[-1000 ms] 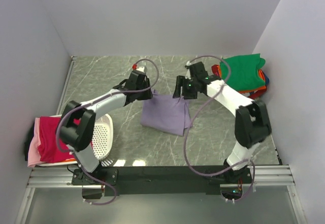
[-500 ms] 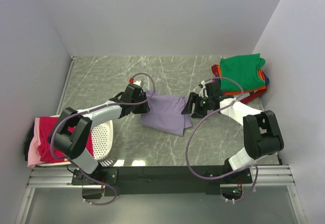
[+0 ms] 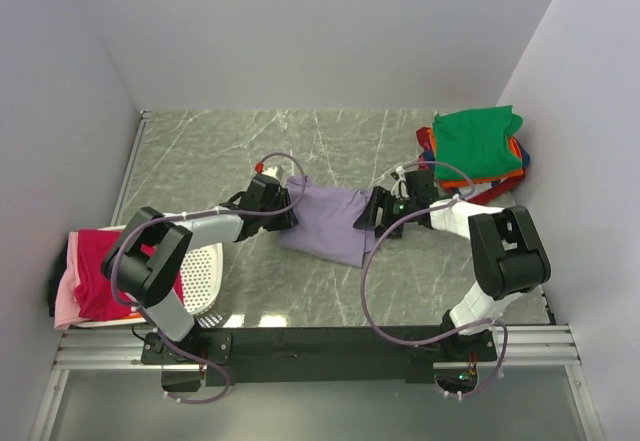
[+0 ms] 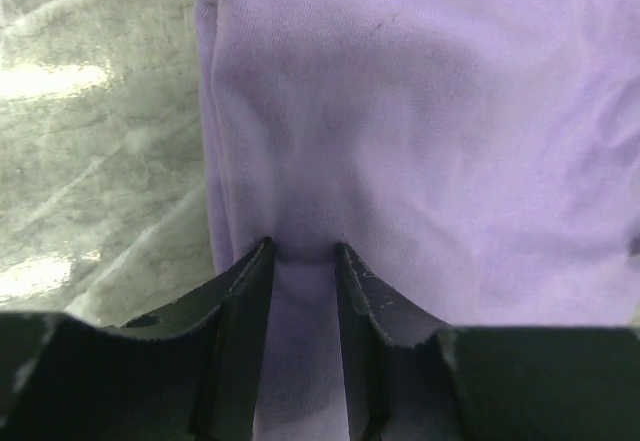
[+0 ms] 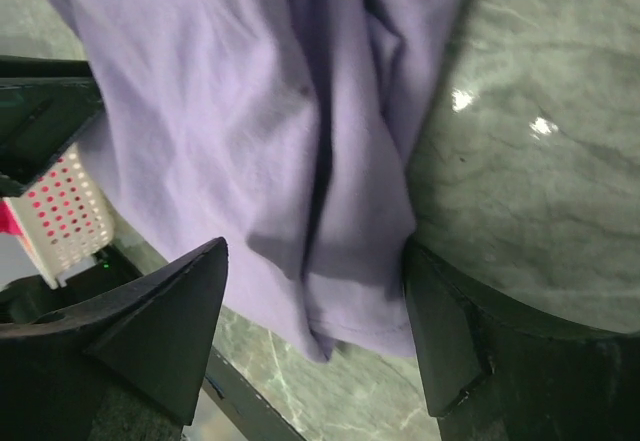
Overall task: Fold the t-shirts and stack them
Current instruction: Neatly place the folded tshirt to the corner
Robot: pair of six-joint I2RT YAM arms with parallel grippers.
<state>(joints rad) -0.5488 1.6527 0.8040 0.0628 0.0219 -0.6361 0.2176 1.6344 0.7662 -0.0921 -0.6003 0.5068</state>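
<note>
The purple shirt [image 3: 325, 223] lies mid-way across the grey marbled tabletop [image 3: 220, 151], between pale walls [image 3: 300, 31]. The left tool [image 4: 303, 253] is part open at its edge. The right tool [image 5: 315, 251] gapes wide over the opposite edge.

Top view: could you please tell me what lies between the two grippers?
The purple shirt lies there, spanning from the left gripper to the right gripper, as the top view shows.

Central t-shirt [image 3: 325, 226] at mid-table [image 3: 220, 151], with the left gripper [image 3: 283, 211] at its left edge and the right gripper [image 3: 368, 211] at its right edge; stack of t-shirts [image 3: 478, 141] in the far right corner; basket [image 3: 203, 266] at near left, draped shirts [image 3: 92, 271] just left of it.
</note>
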